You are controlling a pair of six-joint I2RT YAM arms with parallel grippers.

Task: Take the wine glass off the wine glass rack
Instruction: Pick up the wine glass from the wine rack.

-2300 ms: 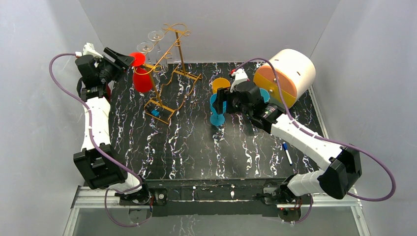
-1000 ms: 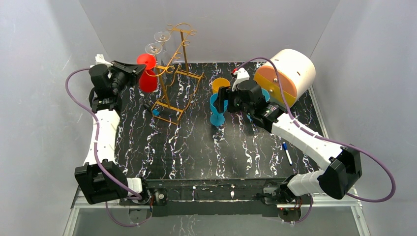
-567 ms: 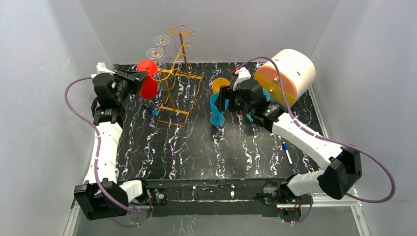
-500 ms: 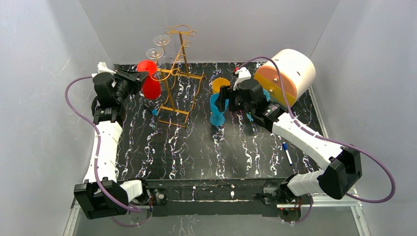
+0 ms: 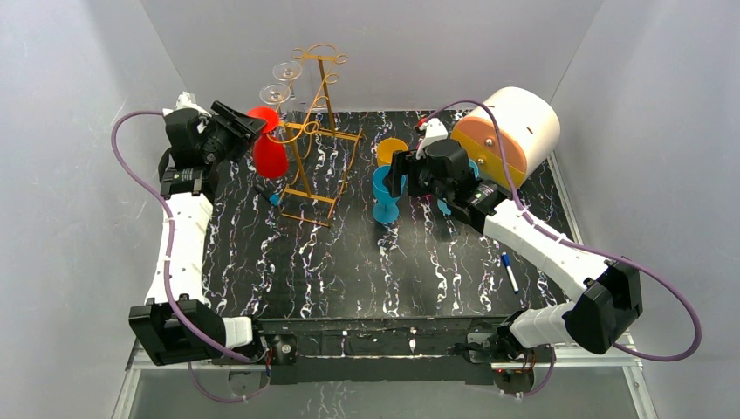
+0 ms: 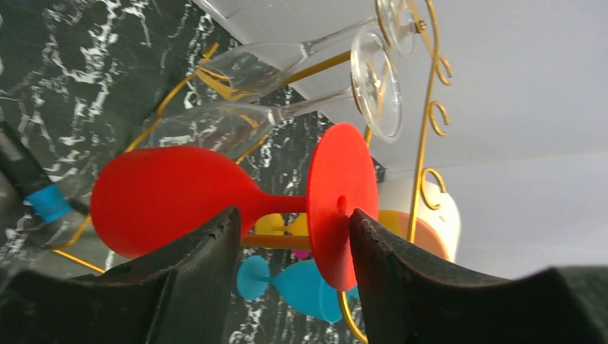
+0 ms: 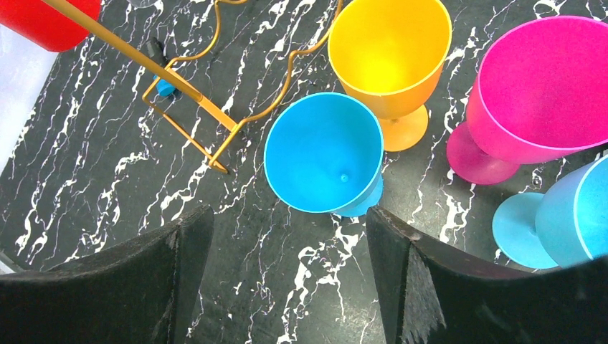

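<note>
Over at the far left the left gripper (image 6: 292, 218) is up at the rack (image 7: 143, 63), and its jaws stand apart, one finger either side of the red glass (image 6: 168, 197). The stem runs across the gap and neither pad pinches it, though the red foot sits right against one finger. The red glass hangs bowl-down at the outer end of the rack's arm. Whether its foot rests on the wire, I cannot tell from here. Two clear glasses (image 6: 247, 64) hang behind it, further along the same arm. Across the table (image 5: 393, 271) the right gripper (image 7: 287, 215) hovers wide open above the blue glass (image 7: 323, 150), gripping nothing. That glass stands upright just beside a yellow glass (image 7: 387, 50), with a pink glass (image 7: 545, 86) near them.
</note>
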